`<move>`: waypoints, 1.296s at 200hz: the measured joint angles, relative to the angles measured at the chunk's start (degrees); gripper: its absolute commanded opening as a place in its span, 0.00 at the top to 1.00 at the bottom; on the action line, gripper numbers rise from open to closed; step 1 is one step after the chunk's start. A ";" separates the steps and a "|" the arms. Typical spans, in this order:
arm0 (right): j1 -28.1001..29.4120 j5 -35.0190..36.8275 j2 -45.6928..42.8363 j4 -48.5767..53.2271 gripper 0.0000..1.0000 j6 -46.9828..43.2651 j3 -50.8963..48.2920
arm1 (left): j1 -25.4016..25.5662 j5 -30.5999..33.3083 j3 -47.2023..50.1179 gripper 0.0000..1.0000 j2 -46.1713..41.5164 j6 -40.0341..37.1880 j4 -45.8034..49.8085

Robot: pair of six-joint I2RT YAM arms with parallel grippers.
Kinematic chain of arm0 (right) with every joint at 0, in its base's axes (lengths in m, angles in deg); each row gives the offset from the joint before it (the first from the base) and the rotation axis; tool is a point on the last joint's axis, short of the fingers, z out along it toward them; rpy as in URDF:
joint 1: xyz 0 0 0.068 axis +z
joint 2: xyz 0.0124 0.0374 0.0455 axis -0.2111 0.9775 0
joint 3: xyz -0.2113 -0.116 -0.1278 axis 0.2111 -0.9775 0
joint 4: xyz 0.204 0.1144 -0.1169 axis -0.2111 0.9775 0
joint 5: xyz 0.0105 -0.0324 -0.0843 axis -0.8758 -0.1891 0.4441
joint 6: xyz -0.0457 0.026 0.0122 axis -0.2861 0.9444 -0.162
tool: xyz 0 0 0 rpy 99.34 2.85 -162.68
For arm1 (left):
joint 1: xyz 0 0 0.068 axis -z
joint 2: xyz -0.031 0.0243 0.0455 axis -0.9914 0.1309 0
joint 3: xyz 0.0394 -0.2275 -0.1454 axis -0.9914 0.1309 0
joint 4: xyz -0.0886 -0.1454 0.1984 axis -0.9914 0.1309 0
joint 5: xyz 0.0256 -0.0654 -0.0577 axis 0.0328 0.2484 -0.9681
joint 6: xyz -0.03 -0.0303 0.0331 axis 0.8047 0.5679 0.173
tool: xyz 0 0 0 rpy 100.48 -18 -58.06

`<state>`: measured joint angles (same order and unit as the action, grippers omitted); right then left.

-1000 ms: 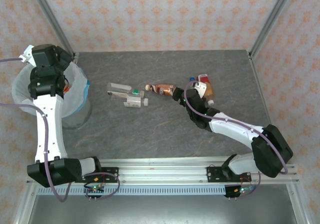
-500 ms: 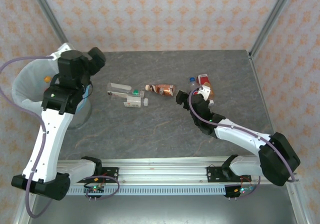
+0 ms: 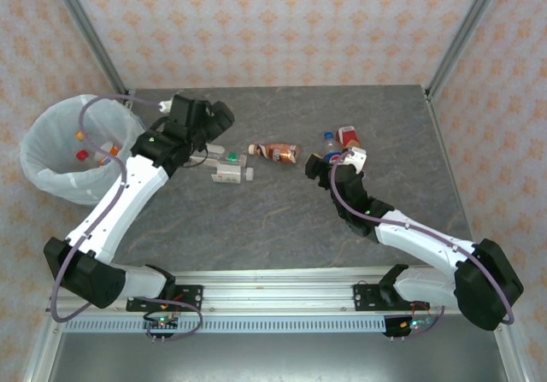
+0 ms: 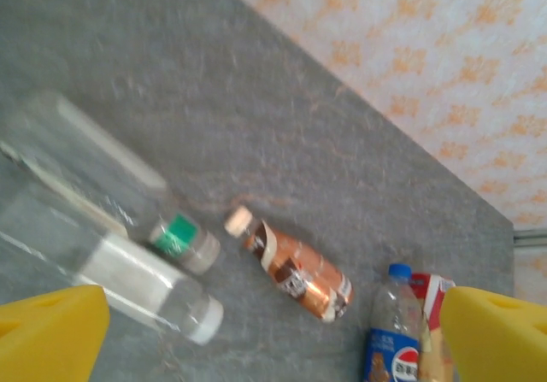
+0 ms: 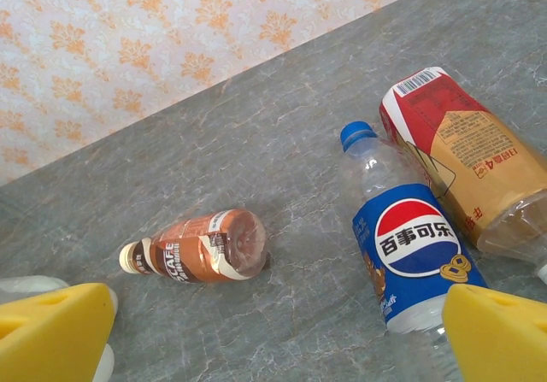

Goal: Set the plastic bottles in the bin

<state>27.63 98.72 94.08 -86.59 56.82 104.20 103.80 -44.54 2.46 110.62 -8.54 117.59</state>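
The left end effector (image 4: 273, 335) hangs over the grey, stone-veined counter (image 3: 256, 220) with its yellow fingertips spread to the bottom corners of a blurred wrist view, nothing between them; the right end effector (image 5: 273, 335) is spread just as wide and also empty. Five plastic bottles lie on their sides in a loose row across the counter's far half. In the left wrist view the clear bottle with a green band (image 4: 175, 232) and the clear bottle with a white cap (image 4: 145, 284) lie side by side, their bases cut off at the left edge; from above, the left arm hides part of both. The ribbed brown coffee bottle (image 5: 201, 245) lies apart, in the middle. The Pepsi bottle (image 5: 410, 245), blue-capped, lies just beside the red-and-tan bottle (image 5: 466, 155); a fingertip hides its base, and the frame edge clips its neighbour. The round bin (image 3: 38, 173), lined with a crinkled translucent bag, stands at the counter's left edge; inside it only a few coloured caps (image 3: 83, 154) can be made out.
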 measured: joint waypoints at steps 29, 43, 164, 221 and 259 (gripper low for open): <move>0.00 -0.20 0.00 -0.17 0.01 -0.28 -0.02 | 0.44 -2.21 3.37 0.00 3.17 7.54 -0.07; -0.11 -1.90 -0.09 -1.62 0.01 -1.53 -0.42 | 0.44 -2.99 5.53 0.00 4.28 11.87 -0.09; -0.11 -21.11 -0.90 -6.38 0.01 -7.15 -1.16 | 0.28 -6.51 4.94 0.00 22.53 24.57 1.31; -0.11 -22.36 -0.83 -6.49 0.01 -7.17 -1.16 | 0.28 -6.51 4.61 0.02 28.20 24.41 1.18; -0.11 -23.63 0.59 -6.49 0.01 -7.15 -0.96 | 0.28 -6.69 5.11 0.02 28.81 24.30 0.35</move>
<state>27.52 75.09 94.67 -93.08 49.67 103.23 104.09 -51.23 7.57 139.43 15.77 117.94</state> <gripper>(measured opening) 0.992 0.983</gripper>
